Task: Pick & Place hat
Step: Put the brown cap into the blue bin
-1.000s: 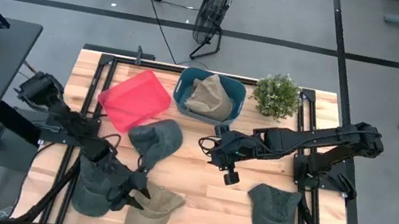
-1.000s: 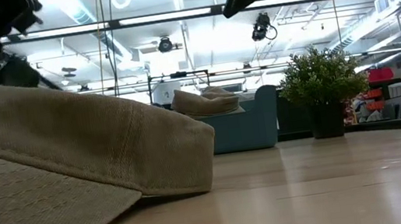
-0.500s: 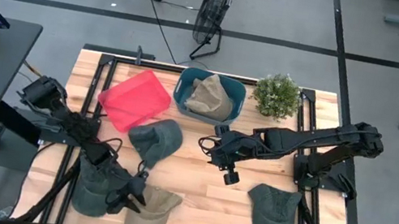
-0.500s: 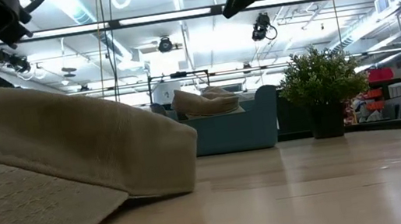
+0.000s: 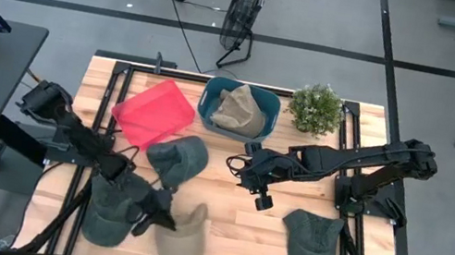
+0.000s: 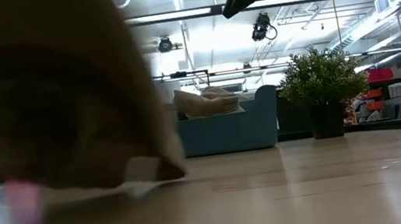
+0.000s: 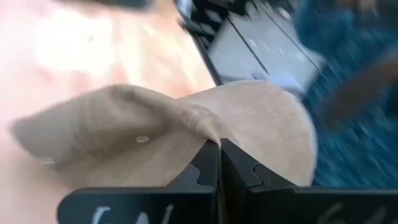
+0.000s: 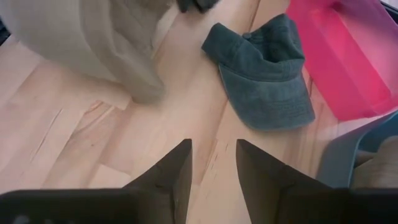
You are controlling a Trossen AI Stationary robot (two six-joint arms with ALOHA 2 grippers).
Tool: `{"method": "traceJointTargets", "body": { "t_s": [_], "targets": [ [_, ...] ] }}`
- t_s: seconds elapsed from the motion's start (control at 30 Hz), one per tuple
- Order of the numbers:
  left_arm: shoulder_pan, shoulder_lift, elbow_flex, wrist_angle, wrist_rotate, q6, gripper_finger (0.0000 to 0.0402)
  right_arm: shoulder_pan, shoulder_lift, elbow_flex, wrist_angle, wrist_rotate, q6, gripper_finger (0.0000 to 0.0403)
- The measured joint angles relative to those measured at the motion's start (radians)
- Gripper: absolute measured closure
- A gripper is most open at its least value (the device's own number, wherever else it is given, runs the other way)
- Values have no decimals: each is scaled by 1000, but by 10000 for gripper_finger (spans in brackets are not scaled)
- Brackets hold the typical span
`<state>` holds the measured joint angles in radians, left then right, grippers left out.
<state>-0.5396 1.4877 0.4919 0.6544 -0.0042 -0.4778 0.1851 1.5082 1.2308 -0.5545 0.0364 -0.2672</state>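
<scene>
A tan hat (image 5: 181, 235) lies near the table's front edge, left of centre, with my left gripper (image 5: 158, 215) shut on it. In the left wrist view its crown (image 7: 99, 134) and brim (image 7: 273, 121) spread out past the fingers. In the low view the tan hat (image 6: 49, 94) fills the left as a blur. My right gripper (image 5: 259, 192) hovers open above the table's middle, holding nothing. A second tan hat (image 5: 237, 110) rests in the blue bin (image 5: 210, 96). My left gripper pinches a raised fold of the tan hat (image 7: 202, 127) between its two shut fingers, where the crown meets the brim. The fingers come from the table's left, slanting down. The hat is tipped up at the hold, and its lower edge (image 6: 158, 173) is at the tabletop.
A dark green hat (image 5: 107, 214) lies under my left arm, a teal hat (image 5: 181, 158) at mid-table and another green hat (image 5: 312, 242) at the front right. A red bin (image 5: 153, 113) and a potted plant (image 5: 315, 108) stand along the far edge.
My left gripper has shut and taken hold of the tan hat, then moved a little toward the table's right. The hat, flat before with its brim pointing toward the table's front edge, has been gathered and tipped up; in the low view it has risen.
</scene>
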Motion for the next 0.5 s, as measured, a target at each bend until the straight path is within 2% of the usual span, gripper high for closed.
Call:
{"method": "traceJointTargets", "body": {
  "t_s": [0.2,0.5],
  "targets": [
    [108,-112,0,-3,-93,34,392,3,1,-9,-24,0,67,276],
    [316,-255,0,-3,-156,257,394,70,1,-9,-171,1,250,276]
  ]
}}
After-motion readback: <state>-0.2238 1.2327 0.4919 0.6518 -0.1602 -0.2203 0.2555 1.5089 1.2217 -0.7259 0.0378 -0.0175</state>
